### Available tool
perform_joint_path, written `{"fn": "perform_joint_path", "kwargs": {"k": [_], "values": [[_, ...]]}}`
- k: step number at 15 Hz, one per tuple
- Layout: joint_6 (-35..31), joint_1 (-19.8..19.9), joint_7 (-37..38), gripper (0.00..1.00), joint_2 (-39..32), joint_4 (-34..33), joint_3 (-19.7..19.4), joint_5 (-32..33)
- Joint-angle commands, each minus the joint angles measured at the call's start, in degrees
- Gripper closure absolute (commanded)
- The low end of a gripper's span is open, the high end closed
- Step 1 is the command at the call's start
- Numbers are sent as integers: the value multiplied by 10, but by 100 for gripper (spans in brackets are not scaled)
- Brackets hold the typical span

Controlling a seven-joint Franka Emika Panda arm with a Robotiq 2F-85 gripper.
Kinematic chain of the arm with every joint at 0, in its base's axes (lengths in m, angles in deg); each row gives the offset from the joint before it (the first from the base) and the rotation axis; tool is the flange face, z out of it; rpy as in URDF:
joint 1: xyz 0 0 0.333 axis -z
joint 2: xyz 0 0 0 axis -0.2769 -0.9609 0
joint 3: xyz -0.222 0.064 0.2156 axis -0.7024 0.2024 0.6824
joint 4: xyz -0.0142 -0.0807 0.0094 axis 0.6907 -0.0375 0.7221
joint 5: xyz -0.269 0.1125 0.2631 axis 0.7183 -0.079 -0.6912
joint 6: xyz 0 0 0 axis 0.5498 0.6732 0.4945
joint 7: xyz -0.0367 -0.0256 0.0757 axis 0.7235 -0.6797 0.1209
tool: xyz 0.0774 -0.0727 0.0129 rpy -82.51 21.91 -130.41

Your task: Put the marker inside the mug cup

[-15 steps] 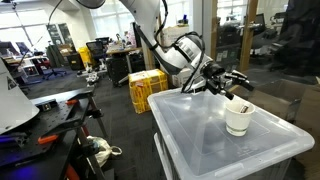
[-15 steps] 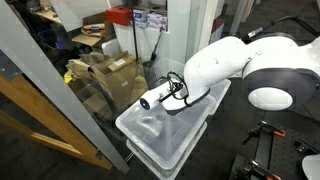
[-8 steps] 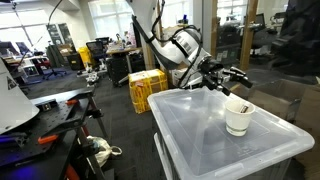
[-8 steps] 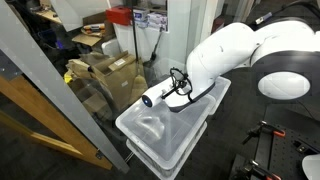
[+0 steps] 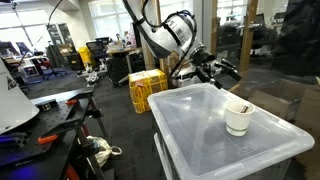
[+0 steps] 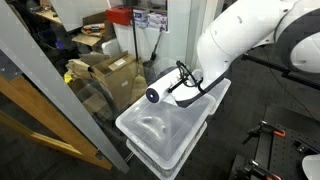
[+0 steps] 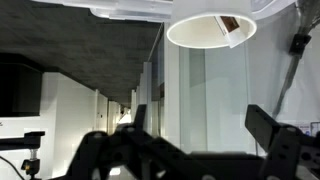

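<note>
The white mug cup (image 5: 238,119) stands on the lid of a translucent plastic bin (image 5: 195,135). The dark marker (image 5: 242,105) leans inside it with its end poking above the rim. My gripper (image 5: 228,70) hangs open and empty above the mug, to its left and well clear of it. In the wrist view the mug cup (image 7: 205,32) is at the top edge with the marker (image 7: 232,25) inside. My gripper (image 7: 200,125) shows there as two dark fingers (image 7: 266,126) spread wide with nothing between. In an exterior view the arm hides the mug.
A yellow crate (image 5: 147,88) stands on the floor behind the bin. A glass partition and cardboard boxes (image 6: 110,70) are beside the bin (image 6: 150,125). Desks and lab clutter fill the far left.
My gripper has risen and drawn back to the left, away from the mug. The marker stays in the mug, which has not moved.
</note>
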Motion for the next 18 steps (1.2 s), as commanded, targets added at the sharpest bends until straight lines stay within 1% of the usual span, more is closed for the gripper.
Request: {"fn": "perform_joint_path", "kwargs": {"k": [1, 5, 9, 14, 18], "values": [[-63, 22, -19, 0, 76, 81, 25, 11], [-120, 36, -69, 0, 113, 112, 51, -11], [-195, 45, -141, 0, 142, 132, 75, -40], [-277, 45, -280, 0, 159, 143, 94, -120], [-317, 40, -409, 0, 165, 152, 97, -206]]}}
